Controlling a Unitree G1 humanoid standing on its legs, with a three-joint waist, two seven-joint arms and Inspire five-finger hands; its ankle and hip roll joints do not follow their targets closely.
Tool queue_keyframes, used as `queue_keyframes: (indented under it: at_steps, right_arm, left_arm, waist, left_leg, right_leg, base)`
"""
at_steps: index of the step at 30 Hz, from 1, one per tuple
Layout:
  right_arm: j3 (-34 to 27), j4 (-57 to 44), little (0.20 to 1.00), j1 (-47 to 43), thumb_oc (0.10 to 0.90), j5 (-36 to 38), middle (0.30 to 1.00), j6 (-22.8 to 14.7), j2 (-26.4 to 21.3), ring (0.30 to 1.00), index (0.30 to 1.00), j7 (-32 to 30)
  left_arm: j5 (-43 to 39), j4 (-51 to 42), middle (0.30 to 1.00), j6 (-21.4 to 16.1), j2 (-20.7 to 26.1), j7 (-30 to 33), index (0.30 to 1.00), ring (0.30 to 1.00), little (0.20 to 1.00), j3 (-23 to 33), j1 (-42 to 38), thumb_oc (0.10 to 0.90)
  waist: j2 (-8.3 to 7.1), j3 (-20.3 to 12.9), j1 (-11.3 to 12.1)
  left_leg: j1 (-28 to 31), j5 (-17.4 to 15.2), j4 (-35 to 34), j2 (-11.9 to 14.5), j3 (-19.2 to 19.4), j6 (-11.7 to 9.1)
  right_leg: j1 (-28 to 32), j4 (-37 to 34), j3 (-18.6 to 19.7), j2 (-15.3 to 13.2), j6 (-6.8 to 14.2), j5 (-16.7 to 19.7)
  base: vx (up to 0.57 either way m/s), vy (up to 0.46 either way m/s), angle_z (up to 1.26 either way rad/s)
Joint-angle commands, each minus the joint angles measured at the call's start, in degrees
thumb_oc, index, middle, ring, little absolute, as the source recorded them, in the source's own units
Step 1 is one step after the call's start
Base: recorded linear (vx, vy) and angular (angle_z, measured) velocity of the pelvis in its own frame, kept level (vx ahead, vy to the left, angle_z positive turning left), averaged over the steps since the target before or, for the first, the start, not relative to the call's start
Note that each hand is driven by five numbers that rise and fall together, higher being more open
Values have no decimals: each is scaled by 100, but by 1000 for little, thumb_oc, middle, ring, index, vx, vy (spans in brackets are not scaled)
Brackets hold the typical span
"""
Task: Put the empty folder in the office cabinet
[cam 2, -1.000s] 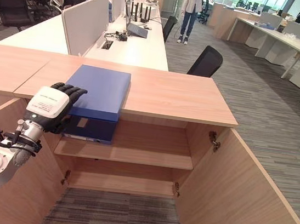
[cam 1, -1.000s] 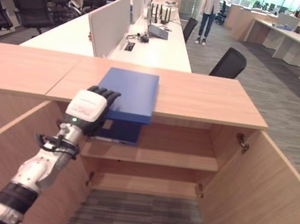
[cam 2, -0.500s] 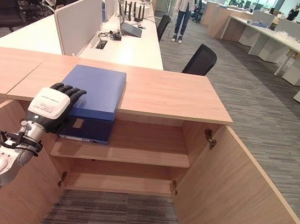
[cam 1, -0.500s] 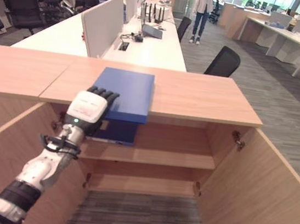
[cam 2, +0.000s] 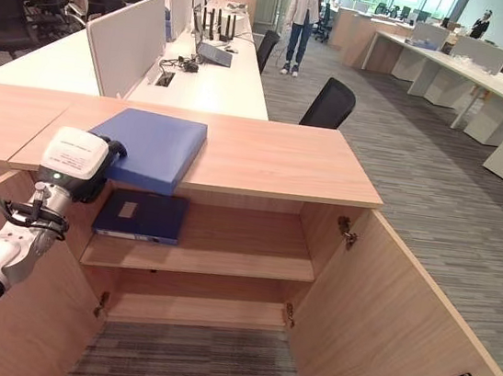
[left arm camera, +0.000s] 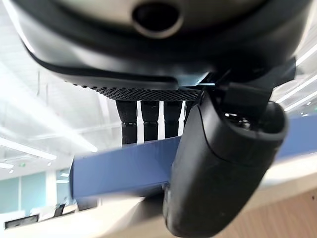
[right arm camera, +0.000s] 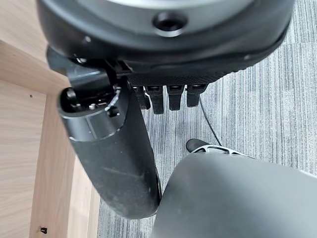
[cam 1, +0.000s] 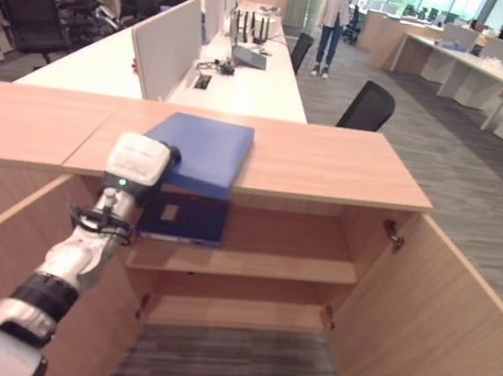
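Open-plan office, cabinet doors open, but the folder sits on top, left hand pinching its edge, not shelved yet.

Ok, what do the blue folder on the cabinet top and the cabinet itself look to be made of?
The blue folder looks like board with a matte plastic or paper covering: flat, stiff, uniformly coloured, no gloss. The cabinet looks like wood-grain laminate or veneer: a light, even grain pattern runs across its top, shelves and open door, satin rather than shiny. The left hand grips the folder's near edge.

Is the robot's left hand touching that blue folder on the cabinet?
Touching: left wrist view shows the left hand clamping the blue folder.
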Motion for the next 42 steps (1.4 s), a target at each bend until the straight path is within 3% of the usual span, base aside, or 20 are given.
queue_keyframes:
  at_steps: [1,8,13,16,20,22,25,30,35,39,42]
  right_arm:
    - [314,290,900,-18,800,-123,900,-65,-165,900,900,-40]
    - [291,331,900,7,800,-117,900,-80,-143,900,900,-64]
    - [249,375,900,-31,800,-71,900,-100,-65,900,900,-110]
    - [109,438,900,-108,800,-7,900,-117,75,900,900,-194]
    - [-58,459,900,-168,800,163,900,-149,201,900,900,-236]
    - [-88,444,900,-183,800,213,900,-149,220,900,900,-241]
    - [-156,314,900,-126,800,347,900,-134,203,900,900,-227]
    - [19,72,900,-61,800,197,900,-148,163,900,900,-175]
    - [374,-998,900,-124,800,-256,900,-229,8,900,900,-184]
    - [466,-3375,900,129,800,-761,900,-391,-613,900,900,-142]
    - [373,-4297,900,309,800,-991,900,-430,-912,900,900,-91]
  left_arm:
    - [-48,483,300,168,598,71,300,300,300,7,-931,400]
    - [-261,565,300,226,594,272,300,300,300,137,-924,400]
    - [-620,-202,300,170,132,516,300,300,300,685,-521,400]
    - [-973,-1965,300,-323,-715,391,300,300,300,1325,375,400]
    - [-1882,-3723,300,-1260,-1433,-284,300,300,300,1331,1621,400]
    - [-2121,-3884,300,-1395,-1497,-452,300,300,300,1233,1881,400]
    - [-3108,-4332,300,-1609,-1460,-1128,300,300,300,1212,2963,400]
    - [-3227,-4341,300,-1564,-1281,-1285,300,300,300,1536,3734,400]
    - [-3186,-4243,300,-1554,-1135,-1500,300,300,300,2159,4818,400]
    - [-3218,-4184,300,-1590,-1146,-1630,300,300,300,2699,5490,400]
    - [-3123,-4044,300,-1572,-1205,-1662,300,300,300,2735,5534,400]
  waist:
    - [-187,-3,-10]
    - [-184,1,-23]
    - [-215,19,8]
    - [-267,77,98]
    - [-302,140,219]
    - [-308,171,251]
    - [-314,260,385]
    - [-316,331,500]
    - [-281,430,658]
    - [-240,516,697]
    - [-210,528,679]
  left_leg:
    - [288,-758,-40,-83,-183,1]
    - [290,-756,-40,-93,-177,4]
    - [282,-748,-40,-96,-197,-2]
    - [256,-734,-40,-94,-296,3]
    - [208,-716,-40,-124,-377,29]
    - [187,-711,-40,-124,-388,34]
    - [128,-674,-40,-132,-457,55]
    - [91,-650,-40,-134,-516,55]
    - [47,-612,-40,-132,-608,50]
    - [36,-579,-40,-124,-611,56]
    - [33,-571,-40,-126,-611,59]
  right_leg:
    - [150,38,-92,-240,602,-136]
    - [146,38,-76,-244,605,-139]
    - [143,38,-117,-252,594,-134]
    - [140,38,-185,-272,570,-129]
    - [119,38,-239,-299,561,-100]
    - [106,38,-261,-304,561,-90]
    - [73,38,-324,-316,563,-59]
    - [59,38,-383,-311,550,-64]
    - [54,38,-456,-302,520,-86]
    - [50,38,-499,-310,532,-115]
    - [48,38,-521,-321,533,-121]
  base:
    - [-7,7,-8]
    - [-4,4,-6]
    - [0,0,0]
    - [4,-13,4]
    - [2,2,11]
    - [-14,-3,12]
    - [-25,-13,11]
    - [-12,-12,8]
    - [-20,-5,8]
    - [-18,7,15]
    - [-10,5,19]
